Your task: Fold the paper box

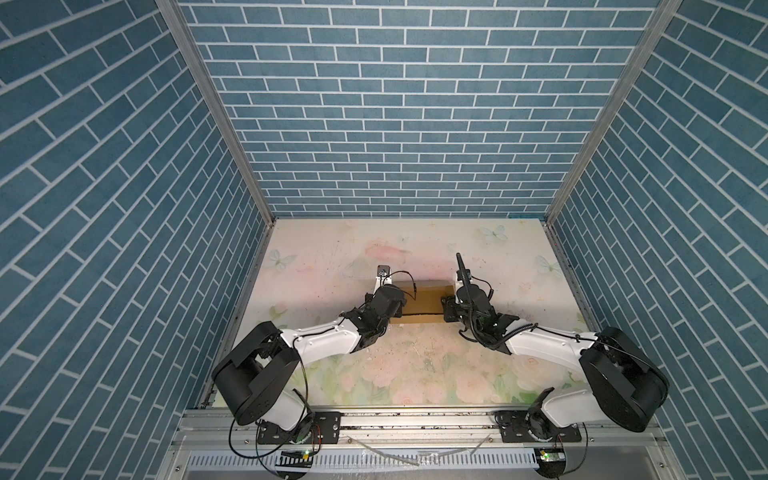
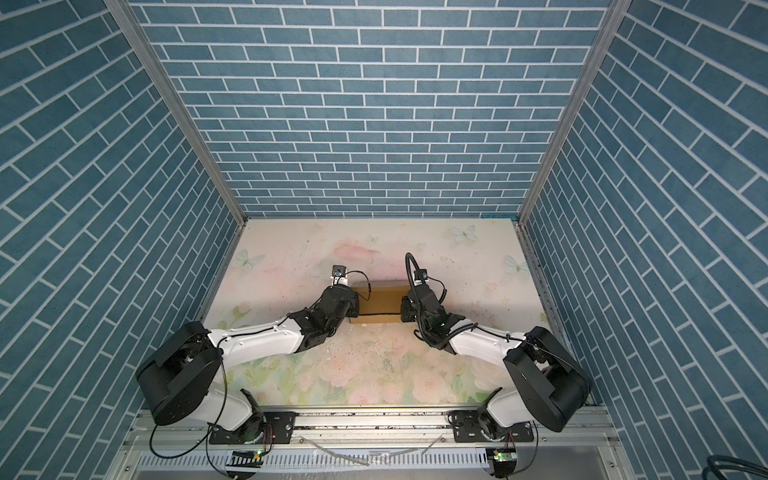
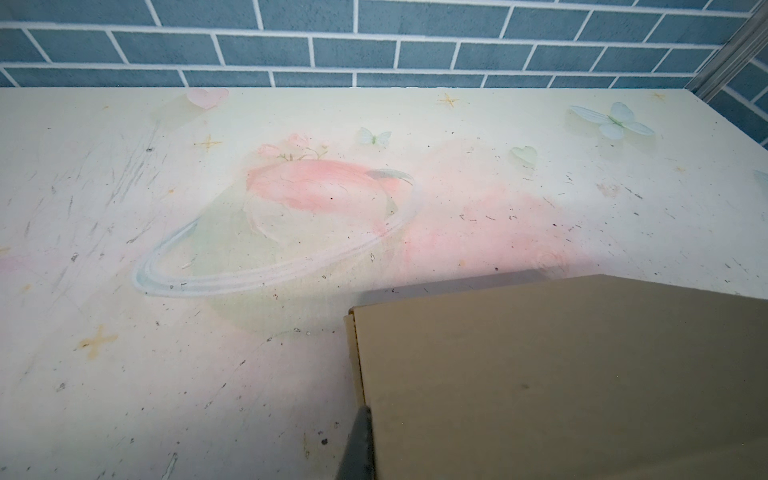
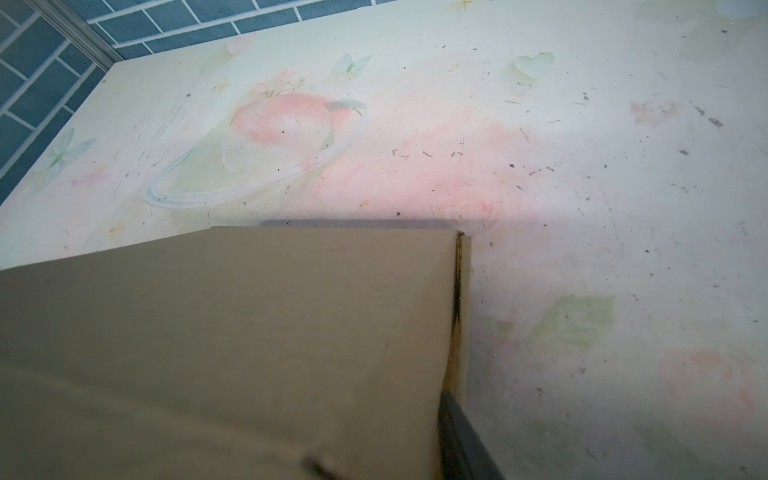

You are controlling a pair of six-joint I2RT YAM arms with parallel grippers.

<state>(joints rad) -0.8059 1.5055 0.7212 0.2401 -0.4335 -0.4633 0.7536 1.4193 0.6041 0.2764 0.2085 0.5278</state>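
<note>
brown cardboard box (image 1: 424,300) sits flat on the flowery table (image 1: 415,374), about mid-table, squarely between the two arms; same in both top views (image 2: 380,301). it looks folded up into a shallow box with the top panel lying down. a thin dark slit runs along its near edge. blue brick-pattern walls (image 1: 395,124) on three sides.

left gripper (image 1: 395,307) is at the box's left end and its jaws are pressed together. the left wrist view shows only one dark finger (image 3: 358,440), touching the outside of the side wall by the top panel's edge. cannot tell if any cardboard is pinched between.

right gripper (image 1: 448,309) is at the box's right end. the right wrist view shows one dark finger (image 4: 457,432) against the outside of the side wall. a narrow dark gap shows there between top panel and wall. the other finger is hidden, so cannot tell if it is spread or pinching.
</note>
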